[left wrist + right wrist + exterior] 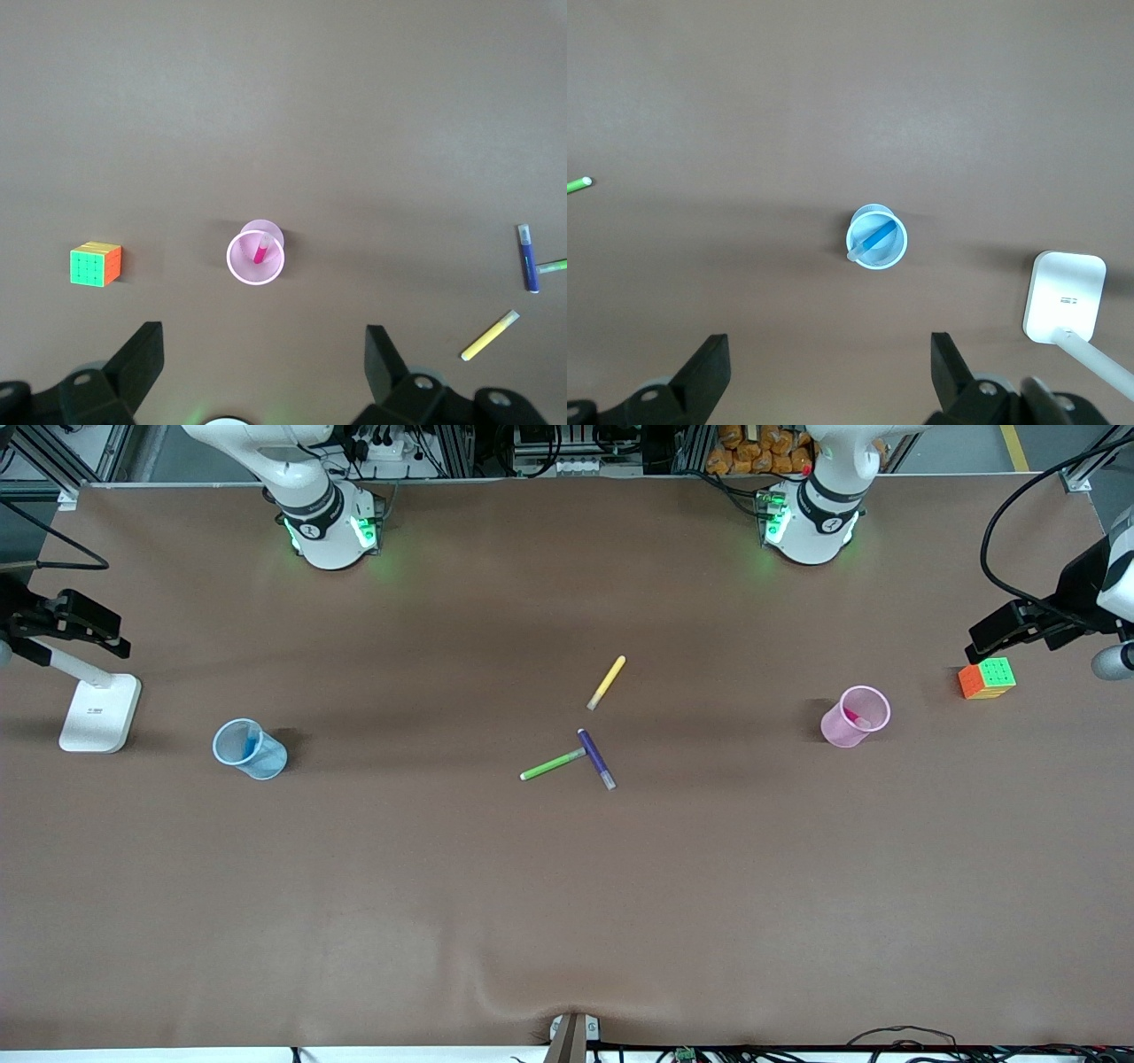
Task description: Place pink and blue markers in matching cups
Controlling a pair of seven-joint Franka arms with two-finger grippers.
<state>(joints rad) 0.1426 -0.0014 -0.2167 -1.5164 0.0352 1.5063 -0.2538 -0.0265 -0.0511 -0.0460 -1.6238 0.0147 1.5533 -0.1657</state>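
Observation:
The pale blue cup stands toward the right arm's end of the table with the blue marker leaning inside it. The pale pink cup stands toward the left arm's end with the pink marker inside it. My right gripper is open and empty, high over the table beside the blue cup and its marker. My left gripper is open and empty, high over the table beside the pink cup and its marker.
A yellow pen, a green pen and a dark purple pen lie mid-table. A colour cube sits beside the pink cup at the left arm's end. A white stand sits beside the blue cup.

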